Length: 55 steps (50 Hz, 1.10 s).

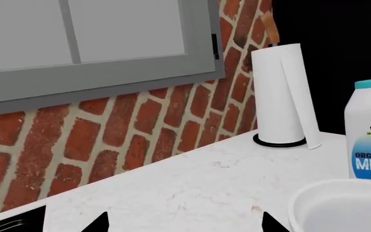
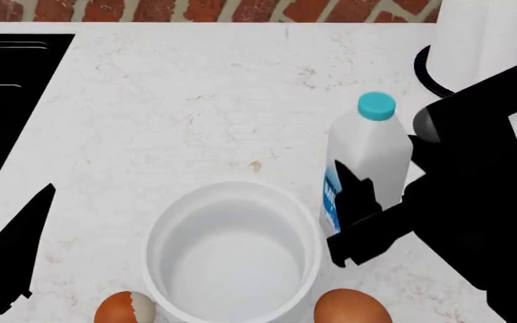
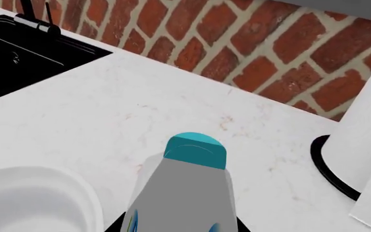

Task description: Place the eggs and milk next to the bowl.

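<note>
The white bowl stands on the counter at the near middle. The milk, a white bottle with a turquoise cap, stands upright just right of it. My right gripper holds the bottle's body, one finger on each side. In the right wrist view the milk fills the gap between the jaws. The egg with a white patch lies at the bowl's near left, the plain brown egg at its near right. My left gripper is open and empty above bare counter, left of the bowl; it also shows in the head view.
A white paper-towel roll on a black base stands behind the milk near the brick wall. A black sink lies at the far left. A grey window frame sits above the wall.
</note>
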Available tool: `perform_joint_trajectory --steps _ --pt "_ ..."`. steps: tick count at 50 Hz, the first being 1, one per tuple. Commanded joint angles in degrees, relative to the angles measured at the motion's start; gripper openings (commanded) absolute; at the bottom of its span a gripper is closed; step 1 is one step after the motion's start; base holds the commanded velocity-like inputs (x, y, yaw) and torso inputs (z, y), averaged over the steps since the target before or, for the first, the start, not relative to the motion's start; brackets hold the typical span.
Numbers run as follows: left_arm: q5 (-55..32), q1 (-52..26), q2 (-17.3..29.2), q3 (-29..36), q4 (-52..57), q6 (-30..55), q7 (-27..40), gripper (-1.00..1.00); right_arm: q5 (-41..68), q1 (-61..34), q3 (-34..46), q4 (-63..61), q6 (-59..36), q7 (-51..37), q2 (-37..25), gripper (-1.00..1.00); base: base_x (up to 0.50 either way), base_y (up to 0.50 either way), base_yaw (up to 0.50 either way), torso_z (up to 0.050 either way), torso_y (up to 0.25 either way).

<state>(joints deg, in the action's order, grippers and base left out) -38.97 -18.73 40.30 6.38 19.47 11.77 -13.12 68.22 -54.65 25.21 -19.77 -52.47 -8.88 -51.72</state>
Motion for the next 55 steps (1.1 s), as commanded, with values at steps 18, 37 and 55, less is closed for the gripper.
perform_joint_trajectory --steps 18,37,55 --pt "1.32 -1.62 -1.32 -0.23 -1.13 -0.05 -1.62 1.0 -5.0 3.14 -1.99 0.91 3.88 3.39 1.21 -1.0 0.0 0.0 0.0 0.001 0.001" --pt "1.43 -0.88 -1.32 -0.48 -1.56 -0.93 -1.8 1.0 -5.7 4.4 -1.34 1.49 4.7 3.73 1.6 -1.0 0.0 0.0 0.0 0.0 0.001" --pt "1.49 -1.1 -1.35 -0.13 -1.58 -0.79 -1.72 1.0 -5.98 5.78 -1.16 1.29 5.5 4.05 1.27 -1.0 0.0 0.0 0.0 0.0 0.0"
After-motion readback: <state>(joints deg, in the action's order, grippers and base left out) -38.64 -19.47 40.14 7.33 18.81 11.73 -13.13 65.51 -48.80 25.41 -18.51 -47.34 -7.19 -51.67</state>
